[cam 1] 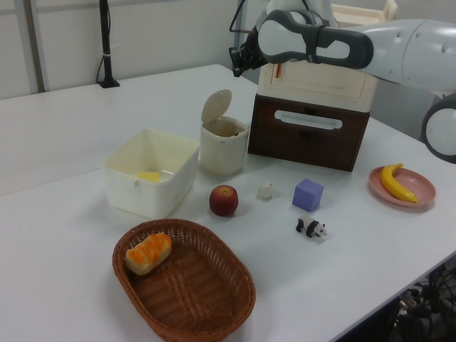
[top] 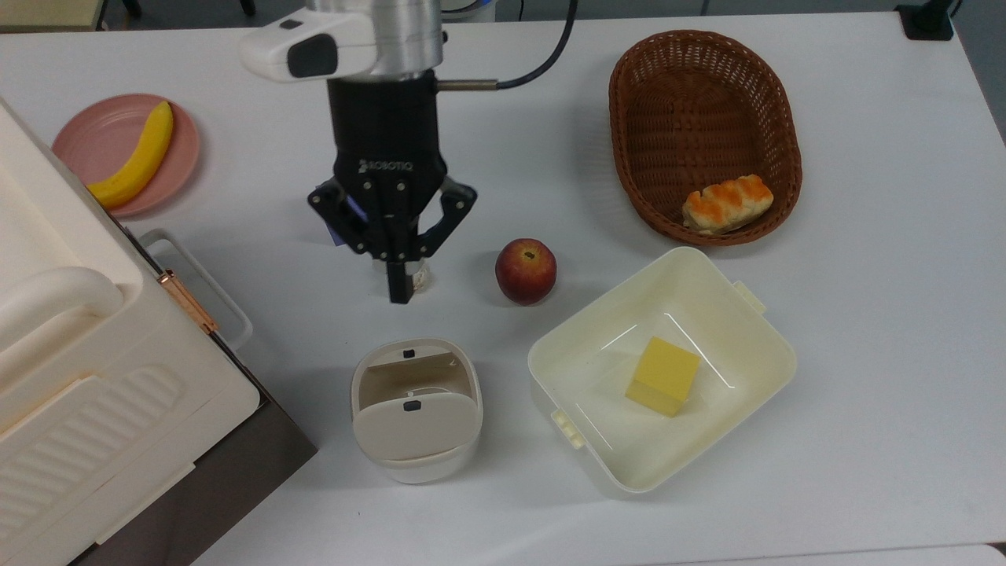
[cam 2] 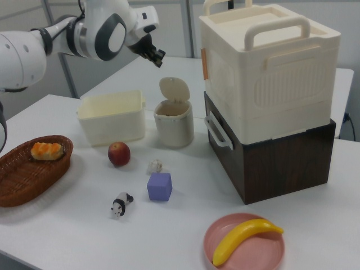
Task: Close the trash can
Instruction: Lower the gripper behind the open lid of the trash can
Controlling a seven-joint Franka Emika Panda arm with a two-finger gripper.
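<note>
The trash can (top: 415, 409) is a small cream-white bin at the lower middle of the top view. Its greyish-beige lid (top: 415, 425) with a small black button is swung up, leaving the mouth uncovered. In the left view the lid (cam 1: 216, 105) stands upright above the bin (cam 1: 223, 148); the right view also has the lid (cam 2: 173, 89) raised over the bin (cam 2: 173, 125). My gripper (top: 398, 295) is shut and empty, high above the table, a little short of the can in the top view. It hangs above the can in the left view (cam 1: 236, 63) and right view (cam 2: 157, 59).
An apple (top: 526, 271) lies beside the gripper. A pale-yellow tub (top: 754, 346) holding a yellow block (top: 662, 376) stands right of the can. A large cream appliance (top: 71, 369) sits to its left. A basket (top: 699, 118) with bread, a purple cube (cam 1: 308, 194), a paper ball (cam 1: 266, 189) and a panda toy (cam 1: 311, 228) lie farther off.
</note>
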